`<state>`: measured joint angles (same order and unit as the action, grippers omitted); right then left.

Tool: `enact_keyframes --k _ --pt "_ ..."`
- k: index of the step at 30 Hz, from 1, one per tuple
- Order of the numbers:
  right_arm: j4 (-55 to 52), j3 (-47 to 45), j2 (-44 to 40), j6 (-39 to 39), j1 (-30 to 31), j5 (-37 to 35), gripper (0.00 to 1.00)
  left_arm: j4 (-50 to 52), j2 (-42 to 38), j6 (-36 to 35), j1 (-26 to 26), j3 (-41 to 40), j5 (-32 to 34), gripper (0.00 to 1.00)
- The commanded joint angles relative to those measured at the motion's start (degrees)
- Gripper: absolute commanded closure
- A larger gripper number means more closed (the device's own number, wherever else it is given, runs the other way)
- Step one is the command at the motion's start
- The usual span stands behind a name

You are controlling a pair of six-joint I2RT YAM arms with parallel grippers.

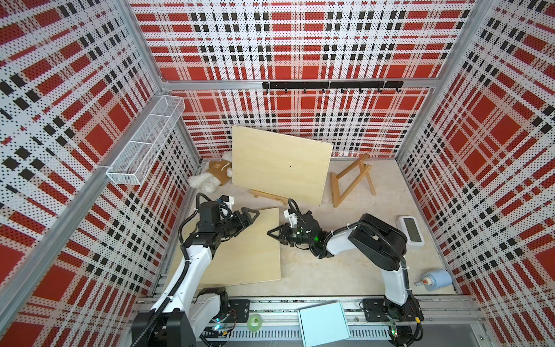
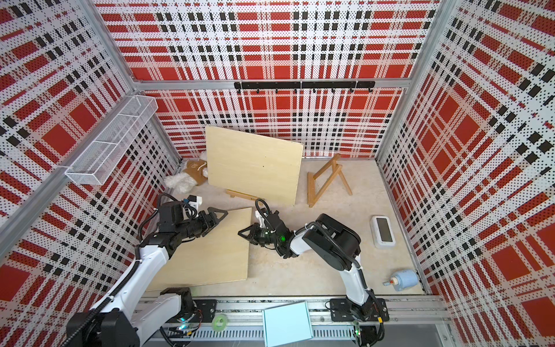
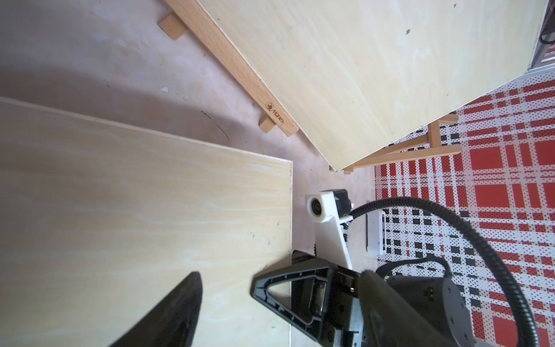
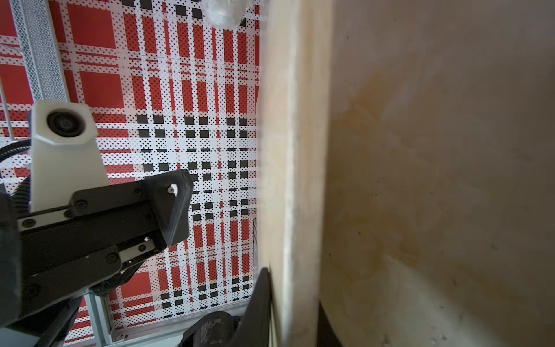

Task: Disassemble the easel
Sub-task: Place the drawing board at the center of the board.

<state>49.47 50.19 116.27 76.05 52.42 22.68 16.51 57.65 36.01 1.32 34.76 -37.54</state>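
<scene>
In both top views the easel [image 1: 267, 195] [image 2: 240, 194] is standing at 12 o'clock on the tabletop [image 1: 345, 264], and a tilted board [image 1: 279, 165] [image 2: 253, 163] is leaning back on it with its lower edge sitting on the ledge; the board is covering most of the frame, so only the ledge and two small feet are showing. A bare easel [image 1: 351, 180] [image 2: 326, 180] is standing just beside it, toward 2 o'clock. A flat board [image 1: 240, 255] [image 2: 210, 258] is being held at 7 o'clock with its 3 o'clock edge raised off the tabletop, partly under the left arm. The left claw [image 1: 250, 222] [image 2: 217, 222] is hovering over that board near its 12 o'clock edge, pointing toward 3 o'clock, with its fingers standing wide apart. The right claw [image 1: 274, 232] [image 2: 243, 232] is reaching in from 3 o'clock and is sitting on the flat board's 3 o'clock edge, near the far corner, facing the left claw. The right wrist view is showing that thin edge [image 4: 300, 150] running between its two fingers [image 4: 258, 309], one lying against each face, so the claw is clamping the flat board. A plush [image 1: 210, 177] is lying at 11 o'clock beside the tilted board, a white device [image 1: 411, 229] is lying at 3 o'clock, and a blue bottle [image 1: 438, 279] is lying on its side at 4 o'clock
</scene>
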Motion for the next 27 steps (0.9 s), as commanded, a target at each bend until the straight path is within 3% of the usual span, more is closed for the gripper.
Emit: enact_keyframes --k 1,4,12,27 --pt "-4.30 -1.99 1.52 -2.29 0.64 -1.75 0.84 -2.10 0.69 -0.19 0.48 1.28 -0.96 0.16" --pt "-7.07 -2.56 1.00 -3.40 0.52 -2.60 0.74 -2.66 1.23 -0.24 0.52 1.62 -0.87 0.16" --pt "-11.04 -4.67 -1.88 -5.18 0.51 -5.56 0.61 -2.31 1.50 -0.44 0.52 1.89 -0.88 0.16" --pt "-25.59 -7.66 -12.81 -11.40 0.08 -12.35 0.55 0.36 0.18 -2.96 -0.88 3.14 2.17 0.16"
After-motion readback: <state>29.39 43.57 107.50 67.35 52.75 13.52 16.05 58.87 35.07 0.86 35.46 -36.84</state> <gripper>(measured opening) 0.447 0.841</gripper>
